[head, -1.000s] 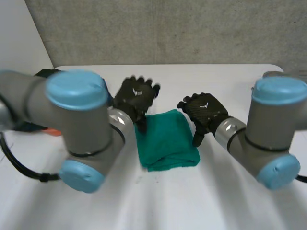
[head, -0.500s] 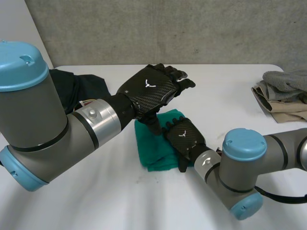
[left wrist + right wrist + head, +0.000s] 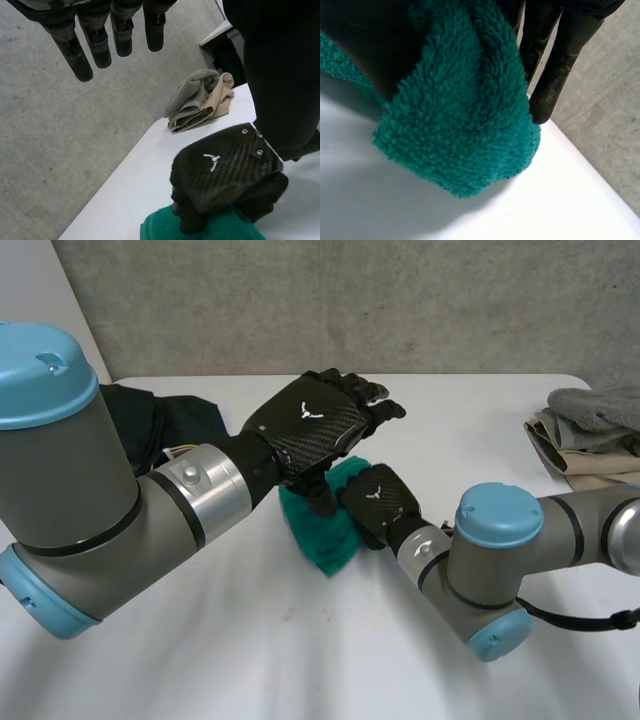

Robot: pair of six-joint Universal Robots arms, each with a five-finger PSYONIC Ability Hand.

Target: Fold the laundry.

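1. While the left hand (image 3: 316,425) hangs over the white table (image 3: 300,660) with its fingers (image 3: 100,47) straight and holding nothing, the right hand (image 3: 375,505) clasps the fluffy teal-green cloth (image 3: 323,545).
2. That cloth sits bunched at mid-table, caught between the right hand's thumb and fingers.
3. Folded grey and beige cloths (image 3: 585,435) lie at the table's right edge, well apart from the teal-green cloth.
4. A dark garment (image 3: 180,415) lies behind the left arm.

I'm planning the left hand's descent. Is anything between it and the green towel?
Yes: the right hand grips the green towel from the side, right beneath the left hand, covering much of it.
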